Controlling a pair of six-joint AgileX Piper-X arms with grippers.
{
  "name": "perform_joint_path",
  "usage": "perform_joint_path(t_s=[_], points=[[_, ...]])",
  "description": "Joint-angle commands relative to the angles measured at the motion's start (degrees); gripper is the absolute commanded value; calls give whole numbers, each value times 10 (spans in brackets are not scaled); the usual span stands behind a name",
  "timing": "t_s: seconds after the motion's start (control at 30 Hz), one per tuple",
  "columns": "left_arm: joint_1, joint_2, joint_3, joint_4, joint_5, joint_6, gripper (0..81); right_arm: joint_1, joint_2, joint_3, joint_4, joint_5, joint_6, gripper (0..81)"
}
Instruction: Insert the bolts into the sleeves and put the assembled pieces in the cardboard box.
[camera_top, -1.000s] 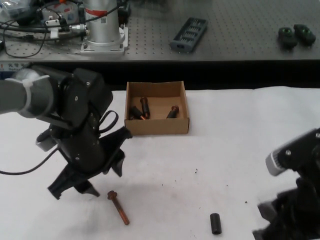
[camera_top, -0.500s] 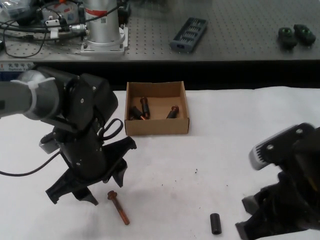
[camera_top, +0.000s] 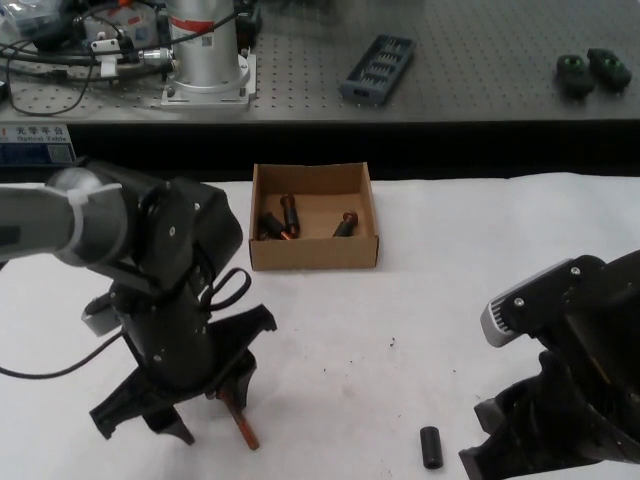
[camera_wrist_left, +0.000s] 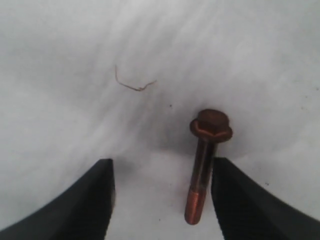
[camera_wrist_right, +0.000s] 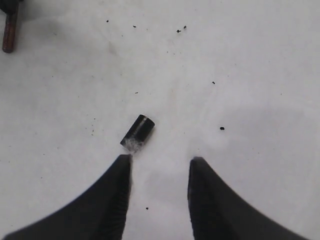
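Straddles the bolt with the left gripper, fingers wide apart: shaft running along the fingers, head pointing away, nearer one finger than centred. Hangs the right gripper, likewise parted, just short of the sleeve, lying slantwise off one fingertip on the white cloth, well apart from the bolt. Farther back, holds three assembled pieces inside the cardboard box
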Motion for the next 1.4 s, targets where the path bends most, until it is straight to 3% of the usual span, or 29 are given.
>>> perform_joint_path(t_s=[0.0,0.17,0.43,0.73,0.87,1.03,1.2,1.37], points=[[-3,4,4,-19,6,4,423,-3,-8,0,-18,0,4,286],[-5,9,4,-59,28,-5,423,-3,-8,0,-26,0,4,286],[-5,15,4,-42,-12,9,414,-3,-8,0,-27,0,4,286],[-5,59,4,-40,48,52,181,-3,-8,0,-27,0,4,286],[-5,62,3,-45,57,93,9,-3,-8,0,-25,0,4,286],[0,45,0,-88,100,183,4,-11,-8,-2,-27,-26,10,286],[13,-34,0,-162,134,238,6,-50,-6,-17,-17,-117,118,286],[37,-148,10,-194,123,346,6,-90,28,-40,-9,-127,133,286]])
